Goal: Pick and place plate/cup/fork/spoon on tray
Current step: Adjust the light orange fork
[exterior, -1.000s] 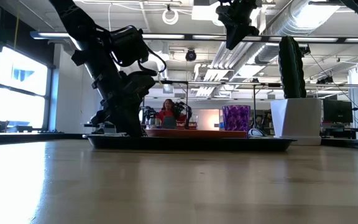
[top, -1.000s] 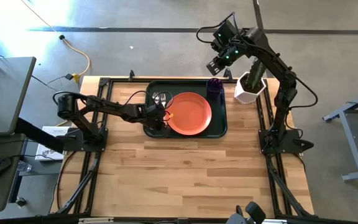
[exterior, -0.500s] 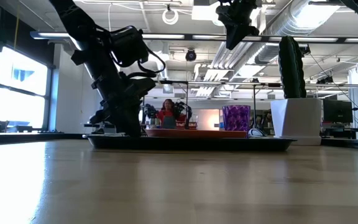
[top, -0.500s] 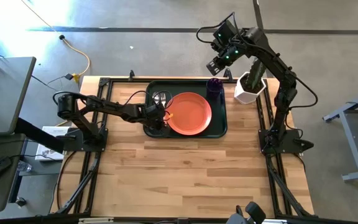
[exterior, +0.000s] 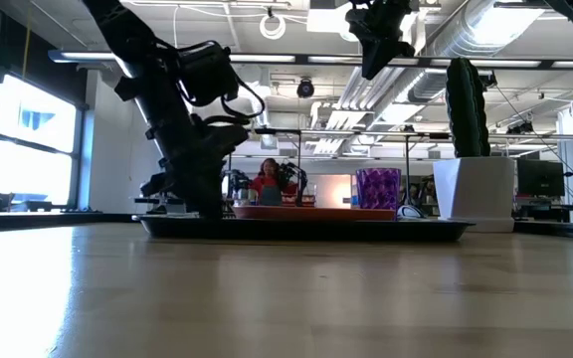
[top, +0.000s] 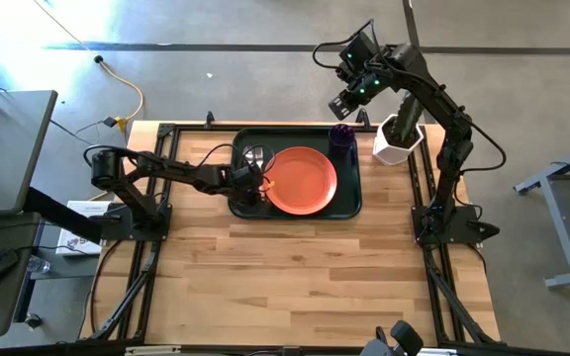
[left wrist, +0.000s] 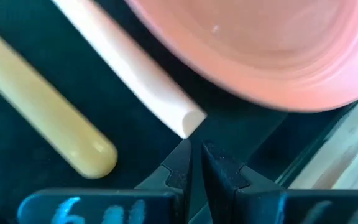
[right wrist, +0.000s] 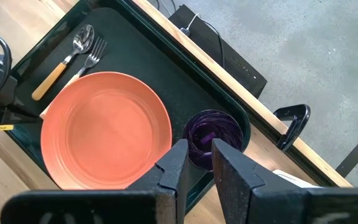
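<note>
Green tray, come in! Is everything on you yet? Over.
Dark green rectangular tray holds round orange plastic plate, purple cup, fork, spoon. Left end effector shut, empty, low over tray. Right end effector raised.

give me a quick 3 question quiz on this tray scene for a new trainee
1. True or false: the plate lies on the tray.
2. Which gripper is low at the tray: A) left gripper B) right gripper?
3. Fill in: the purple ___ stands in a tray corner near the white planter.

Key: 1 true. 2 A; its fingers are shut and hold nothing beside the fork and spoon. 3 cup.
</note>
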### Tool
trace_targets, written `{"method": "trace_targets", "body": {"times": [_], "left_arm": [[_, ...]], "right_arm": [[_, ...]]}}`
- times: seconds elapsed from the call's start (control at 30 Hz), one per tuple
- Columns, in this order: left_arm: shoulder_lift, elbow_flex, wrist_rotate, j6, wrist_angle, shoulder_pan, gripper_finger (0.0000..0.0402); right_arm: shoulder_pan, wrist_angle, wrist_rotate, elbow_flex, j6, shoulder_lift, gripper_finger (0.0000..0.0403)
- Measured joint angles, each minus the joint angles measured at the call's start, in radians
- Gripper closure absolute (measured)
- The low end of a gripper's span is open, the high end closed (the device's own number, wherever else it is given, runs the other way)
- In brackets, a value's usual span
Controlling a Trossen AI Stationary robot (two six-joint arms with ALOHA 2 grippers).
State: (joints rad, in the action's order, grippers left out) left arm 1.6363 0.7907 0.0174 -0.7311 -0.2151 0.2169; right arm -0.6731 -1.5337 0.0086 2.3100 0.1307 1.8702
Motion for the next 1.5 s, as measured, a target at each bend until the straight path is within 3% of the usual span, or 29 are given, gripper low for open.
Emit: {"method": "trace_targets", "body": {"times": [0.3,0.7,1.5], "left_arm": [[-0.001,0.060,0.003,-0.004,-0.004,-0.009,0.0376],[0.003,0.060,-0.031,-0.016,-0.021,-0.008,0.0376],[0.017,0.061,-0.004,-0.009,-0.016,-0.020,0.0376]], "right_arm": [[0.000,0.000,0.000,0.000,0.000,0.000,0.0339],[0.000,0.000,0.000,0.000,-0.008,0.000,0.0339],[0.000,0.000,0.000,0.000,0.000,0.000,0.0339]]}}
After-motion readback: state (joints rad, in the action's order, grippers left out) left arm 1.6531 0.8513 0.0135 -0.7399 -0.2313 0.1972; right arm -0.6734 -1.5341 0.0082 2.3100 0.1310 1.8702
